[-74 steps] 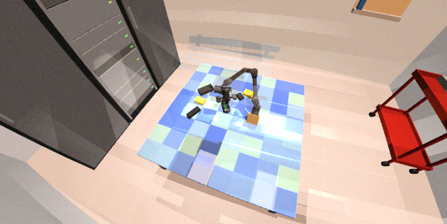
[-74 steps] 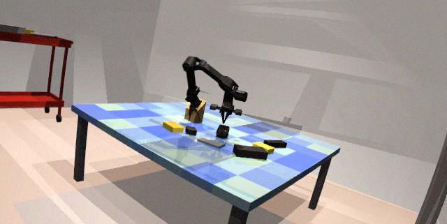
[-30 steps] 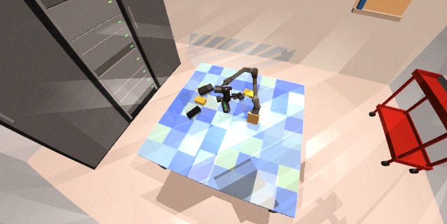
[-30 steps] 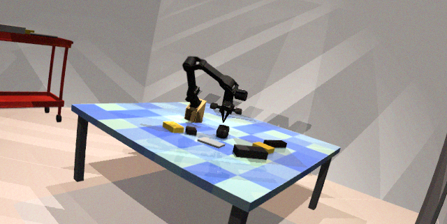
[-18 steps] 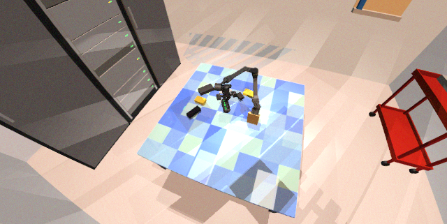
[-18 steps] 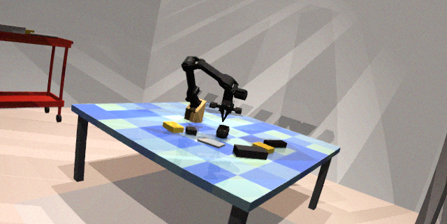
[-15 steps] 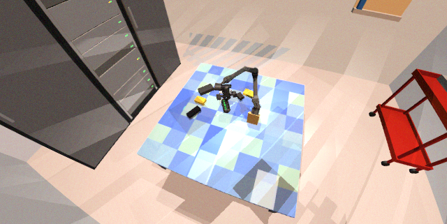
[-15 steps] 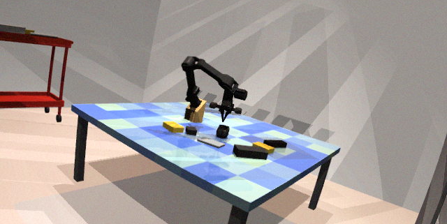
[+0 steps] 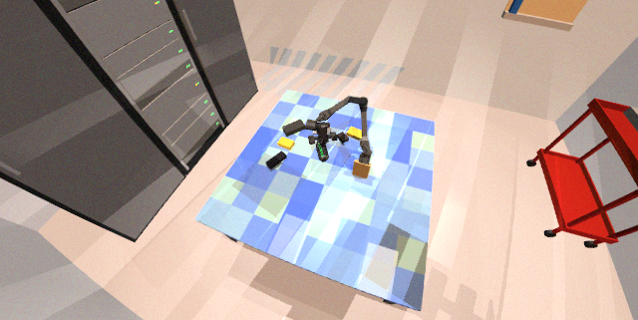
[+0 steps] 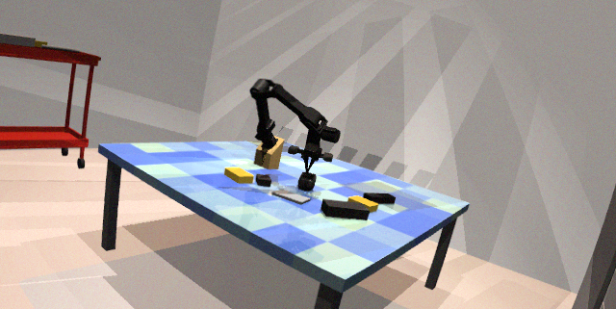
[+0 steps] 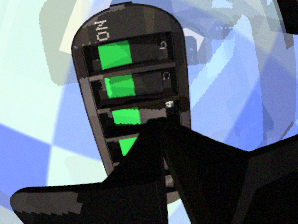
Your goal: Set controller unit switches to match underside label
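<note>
The unit [image 11: 133,90] sits flat on the bench [image 10: 269,232] mid-task, the empty gripper [image 11: 154,137] pinched together and pressing a rocker midway down the row, while the label shows and any switches behind the gripper stay hidden.

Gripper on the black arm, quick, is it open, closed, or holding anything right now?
Gripper: closed, holding nothing, tips down on the dark grey controller unit.

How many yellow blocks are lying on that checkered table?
2. One yellow block lies near the arm's tan base; the other yellow block lies against the big dark box toward the far end. None seem hidden.
</note>
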Tool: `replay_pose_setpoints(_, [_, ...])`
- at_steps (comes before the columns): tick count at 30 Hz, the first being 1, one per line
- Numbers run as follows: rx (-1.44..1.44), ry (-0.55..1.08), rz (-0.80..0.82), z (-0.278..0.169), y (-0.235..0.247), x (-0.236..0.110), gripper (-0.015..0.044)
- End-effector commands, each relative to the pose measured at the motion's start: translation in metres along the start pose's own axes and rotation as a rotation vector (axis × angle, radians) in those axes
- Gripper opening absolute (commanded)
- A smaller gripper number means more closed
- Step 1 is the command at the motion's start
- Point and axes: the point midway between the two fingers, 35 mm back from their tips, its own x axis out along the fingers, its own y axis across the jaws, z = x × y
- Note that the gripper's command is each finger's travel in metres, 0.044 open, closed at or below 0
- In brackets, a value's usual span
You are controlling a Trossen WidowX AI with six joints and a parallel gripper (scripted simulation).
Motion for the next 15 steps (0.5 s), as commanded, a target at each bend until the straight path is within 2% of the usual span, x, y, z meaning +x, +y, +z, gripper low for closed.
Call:
replay_pose_setpoints(1, [-0.010,-0.001,-0.008,-0.002,-0.002,0.009,0.0000])
replay_pose_setpoints(15, [-0.010,-0.001,-0.009,-0.002,-0.002,0.023,0.0000])
